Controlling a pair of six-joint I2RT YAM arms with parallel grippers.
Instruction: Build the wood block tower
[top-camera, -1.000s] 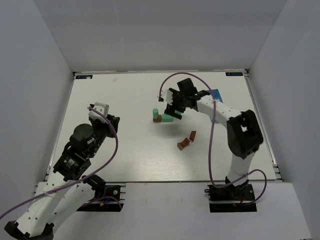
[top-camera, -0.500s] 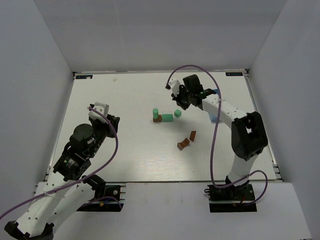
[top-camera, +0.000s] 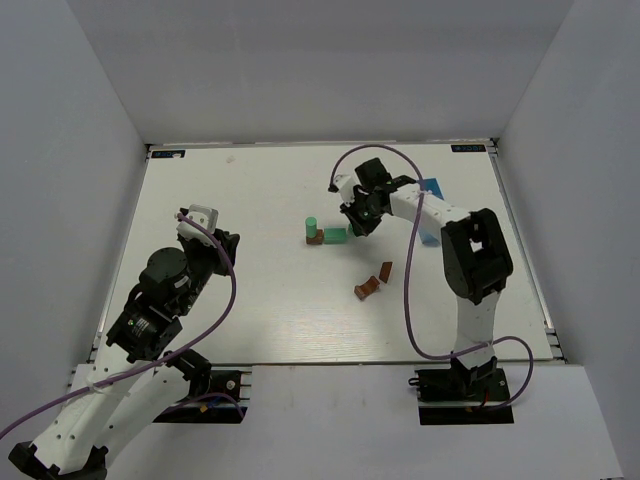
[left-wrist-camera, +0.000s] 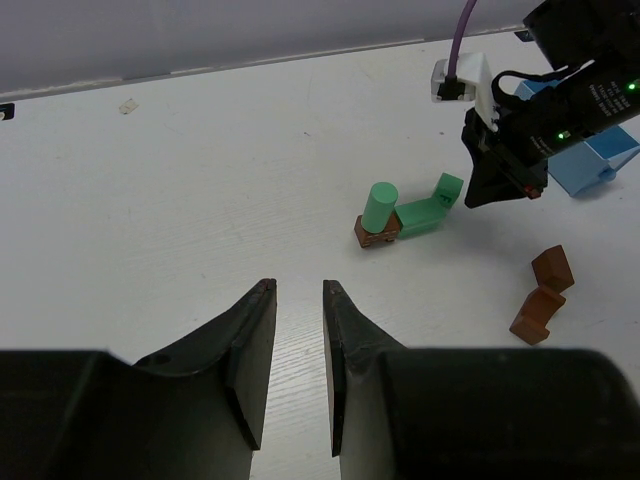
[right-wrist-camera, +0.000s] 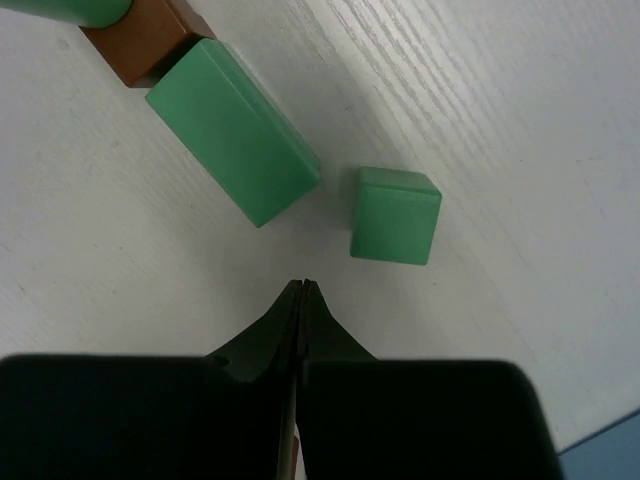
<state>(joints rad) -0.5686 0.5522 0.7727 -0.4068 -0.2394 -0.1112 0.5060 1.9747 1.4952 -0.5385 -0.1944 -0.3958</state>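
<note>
A green cylinder (left-wrist-camera: 380, 205) stands on a brown block (left-wrist-camera: 375, 233), making a low tower (top-camera: 312, 230). A long green block (right-wrist-camera: 233, 142) lies against the brown block (right-wrist-camera: 148, 38). A small green cube (right-wrist-camera: 395, 215) sits just past it. My right gripper (right-wrist-camera: 302, 285) hovers close over the table beside the cube, shut and empty; it is also in the top view (top-camera: 357, 228). Two loose brown blocks (top-camera: 385, 271) (top-camera: 367, 289) lie nearer the arms. My left gripper (left-wrist-camera: 298, 290) hangs back at the left (top-camera: 205, 225), its jaws almost together with nothing between them.
A small blue box (top-camera: 432, 190) stands beneath the right arm's forearm, also visible in the left wrist view (left-wrist-camera: 595, 160). White walls enclose the table on three sides. The right arm's purple cable (top-camera: 415, 280) hangs down to the right of the loose brown blocks.
The right gripper shut, drew back from the blocks leaving the green cube on the table, then came back down beside it. The left arm has not moved.
</note>
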